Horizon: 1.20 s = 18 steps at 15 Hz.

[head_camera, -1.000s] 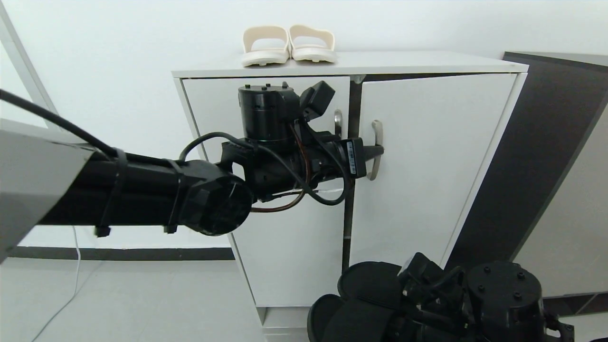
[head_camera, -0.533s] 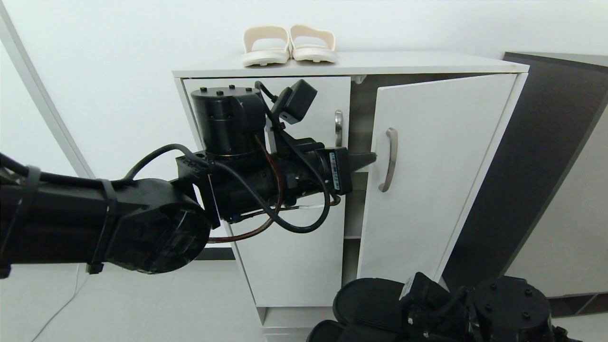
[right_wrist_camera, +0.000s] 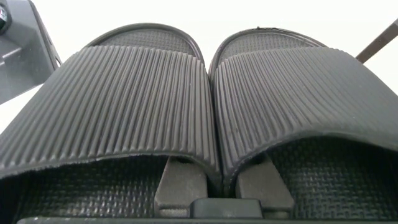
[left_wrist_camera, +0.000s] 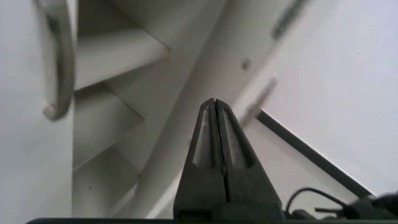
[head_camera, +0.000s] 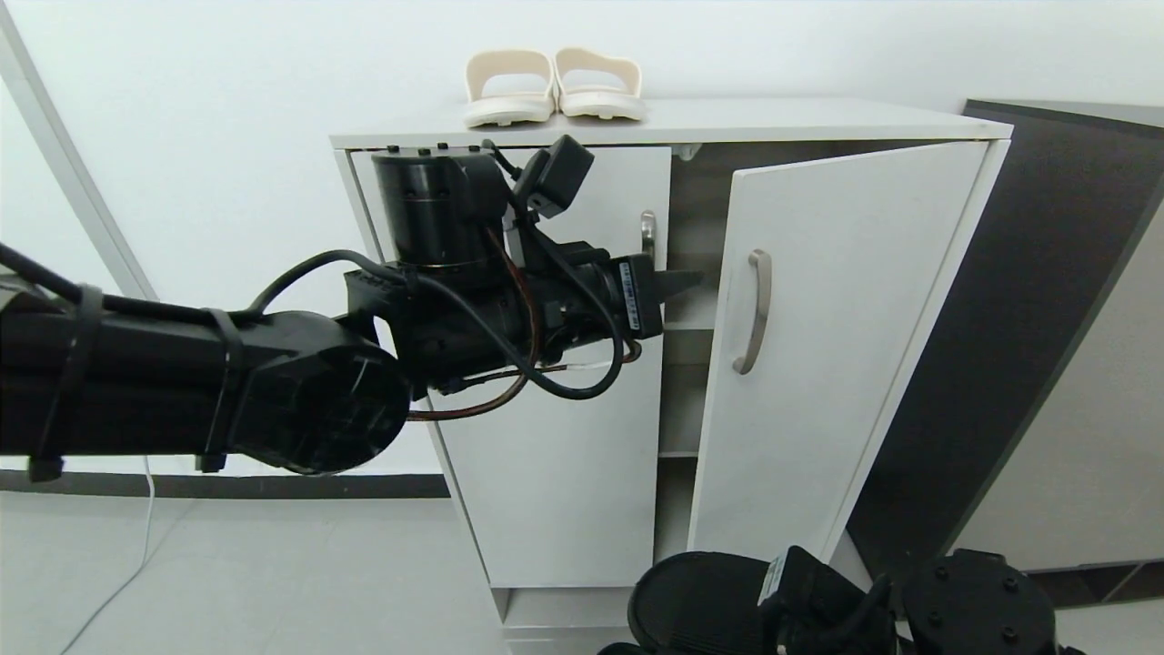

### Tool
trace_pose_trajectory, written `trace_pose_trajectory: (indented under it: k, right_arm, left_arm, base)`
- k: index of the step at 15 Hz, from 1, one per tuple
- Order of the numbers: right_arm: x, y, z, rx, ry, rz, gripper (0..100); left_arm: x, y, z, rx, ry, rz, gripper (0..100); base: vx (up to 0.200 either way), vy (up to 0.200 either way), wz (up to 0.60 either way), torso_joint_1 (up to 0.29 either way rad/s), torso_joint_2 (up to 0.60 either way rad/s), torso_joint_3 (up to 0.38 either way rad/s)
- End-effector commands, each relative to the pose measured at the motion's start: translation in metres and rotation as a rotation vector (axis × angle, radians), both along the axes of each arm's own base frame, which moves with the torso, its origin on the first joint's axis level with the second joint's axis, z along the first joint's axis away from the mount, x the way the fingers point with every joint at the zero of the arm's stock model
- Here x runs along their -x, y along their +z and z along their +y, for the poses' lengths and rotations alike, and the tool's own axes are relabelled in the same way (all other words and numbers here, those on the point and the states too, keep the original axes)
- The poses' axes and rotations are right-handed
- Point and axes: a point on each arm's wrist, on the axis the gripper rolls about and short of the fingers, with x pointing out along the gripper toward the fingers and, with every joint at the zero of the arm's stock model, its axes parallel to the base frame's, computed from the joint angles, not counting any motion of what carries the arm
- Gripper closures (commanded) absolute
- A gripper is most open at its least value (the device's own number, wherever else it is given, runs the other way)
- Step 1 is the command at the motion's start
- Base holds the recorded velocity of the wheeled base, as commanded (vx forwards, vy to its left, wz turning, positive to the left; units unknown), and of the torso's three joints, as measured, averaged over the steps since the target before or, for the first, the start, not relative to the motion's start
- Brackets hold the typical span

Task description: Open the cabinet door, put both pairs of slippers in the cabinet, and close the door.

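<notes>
The white cabinet [head_camera: 564, 473] has its right door [head_camera: 837, 346] swung partly open, and shelves show in the gap. Its left door is closed. My left gripper [head_camera: 689, 280] is shut and empty, its tip in the gap between the doors, apart from the right door's handle [head_camera: 754, 311]. In the left wrist view the shut gripper [left_wrist_camera: 215, 104] points at the shelves, with a door handle [left_wrist_camera: 59, 74] off to one side. Cream slippers [head_camera: 553, 86] sit on the cabinet top. Low in front of the cabinet, my right gripper [right_wrist_camera: 221, 186] holds the pair of black slippers [right_wrist_camera: 205, 99] [head_camera: 696, 591] side by side.
A dark panel [head_camera: 1028, 318] stands right of the cabinet, close to the open door's hinge side. Grey floor [head_camera: 273, 582] lies free to the cabinet's left, with a thin white cable [head_camera: 127, 573] trailing over it. A white wall is behind.
The right door has swung from barely ajar to partly open. My left gripper has come off its handle and drawn back left. The right arm with the black slippers has sunk lower.
</notes>
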Motion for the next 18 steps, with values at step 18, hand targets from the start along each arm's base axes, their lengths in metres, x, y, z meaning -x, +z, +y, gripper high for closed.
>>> trace_pose_trajectory:
  k: [18]
  right_arm:
    - [0.019, -0.006, 0.004, 0.025, 0.08, 0.019, 100]
  left_arm:
    - [0.006, -0.02, -0.042, 0.003, -0.094, -0.026, 100]
  base:
    - [-0.089, 0.0, 0.0, 0.001, 0.0, 0.001]
